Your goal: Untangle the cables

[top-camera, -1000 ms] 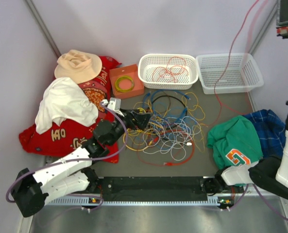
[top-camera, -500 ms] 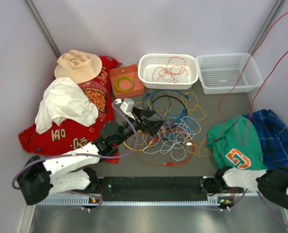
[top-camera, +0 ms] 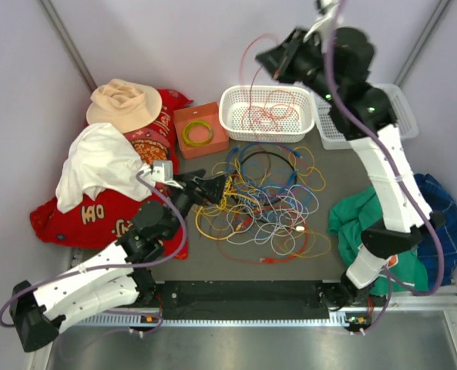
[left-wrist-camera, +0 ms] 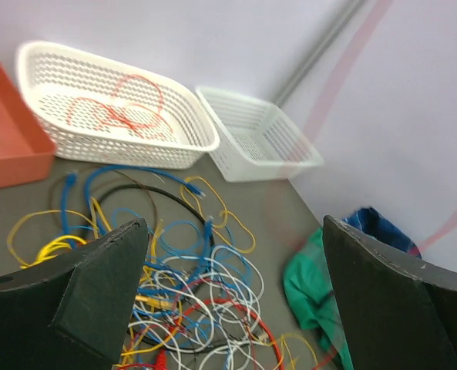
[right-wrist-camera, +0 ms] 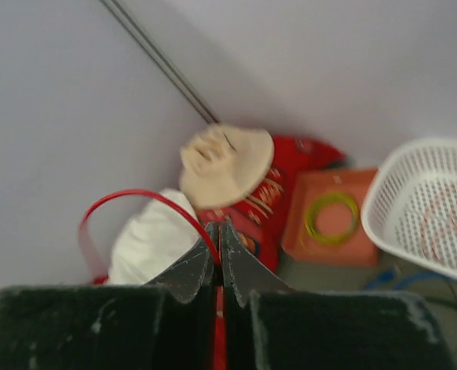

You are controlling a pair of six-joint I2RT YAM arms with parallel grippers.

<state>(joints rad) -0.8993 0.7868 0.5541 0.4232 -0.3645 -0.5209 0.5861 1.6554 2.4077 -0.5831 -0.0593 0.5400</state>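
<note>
The cables (top-camera: 263, 204) lie in a loose tangle of yellow, white, blue, black and red-orange wires on the grey table; they also show in the left wrist view (left-wrist-camera: 189, 293). My left gripper (top-camera: 216, 185) is open and empty at the tangle's left edge, its jaws (left-wrist-camera: 236, 301) spread wide above the wires. My right gripper (top-camera: 265, 60) is raised high over the left white basket (top-camera: 236, 129). It is shut (right-wrist-camera: 220, 239) on a thin red cable (right-wrist-camera: 136, 196), which arcs down (top-camera: 242, 69) toward that basket. More red-orange cable (top-camera: 270, 112) lies in the basket.
A second white basket (top-camera: 326, 139) stands right of the first, partly behind my right arm. An orange box with a green-yellow ring (top-camera: 198, 132) sits left of the baskets. A hat (top-camera: 124, 104), white cloth (top-camera: 101, 166) and red cloth (top-camera: 97, 212) lie left. Green (top-camera: 363, 220) and blue plaid (top-camera: 436, 193) garments lie right.
My right arm has swung down and in from the right to high above the baskets, carrying the red cable. My left gripper has shifted only a little.
</note>
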